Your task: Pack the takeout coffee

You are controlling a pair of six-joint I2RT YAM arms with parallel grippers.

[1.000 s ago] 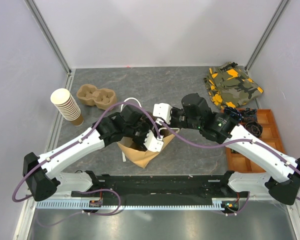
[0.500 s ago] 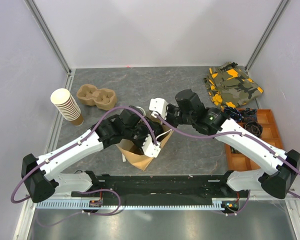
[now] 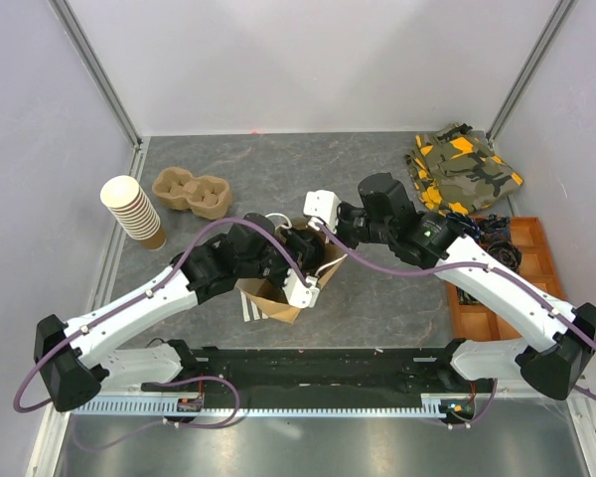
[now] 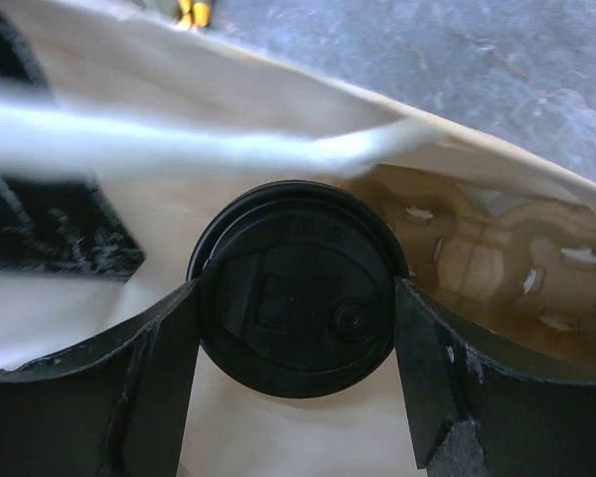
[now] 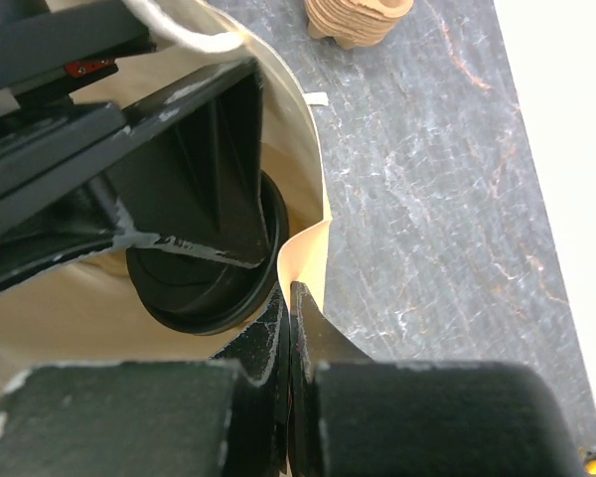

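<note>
Gripping the coffee cup [image 4: 296,288] by its smooth, round black plastic lid, the left gripper [image 4: 296,303] holds it inside the creased paper bag [image 4: 278,114], long axis pointing into the bag. The right gripper [image 5: 291,298], closed, pinches the bag's rim.

Seen from above, the paper bag [image 3: 268,296] has changed shape. It lay slumped with a pointed corner toward the near edge of the desk [image 3: 377,169], and it now stands squarer with its mouth raised. The right end effector [image 5: 291,293], pinching the bag's rim, swung left toward the bag, then eased back a little. The left arm [image 3: 139,303] has shifted a little. Its left end effector [image 4: 296,328], gripping the takeout coffee [image 4: 296,288], seems to sit a little higher inside the bag, though the arm hides much of this.
</note>
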